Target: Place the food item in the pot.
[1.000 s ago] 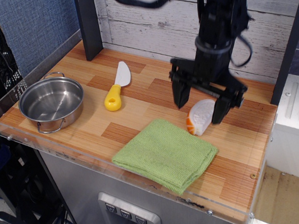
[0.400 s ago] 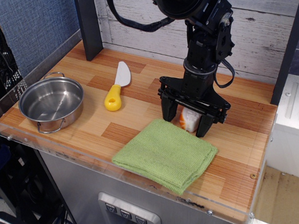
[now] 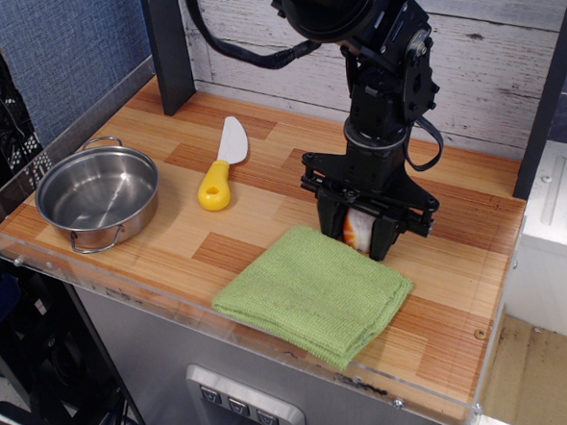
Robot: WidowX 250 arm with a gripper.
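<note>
The food item (image 3: 359,231), a small white wedge with an orange rind edge, sits on the wooden table between the two black fingers of my gripper (image 3: 358,233), which has closed around it just behind the green cloth. Most of the wedge is hidden by the fingers. The pot (image 3: 98,195), a shallow shiny steel pot with wire loop handles, stands empty at the table's front left corner, far to the left of the gripper.
A white toy knife with a yellow handle (image 3: 220,167) lies between pot and gripper. A folded green cloth (image 3: 313,293) lies at the front edge. A dark post (image 3: 167,48) stands at the back left; a clear acrylic rim (image 3: 16,243) edges the table.
The gripper has come down over the wedge and its fingers have closed in from wide open onto the wedge's sides. The wedge now lies between them.
</note>
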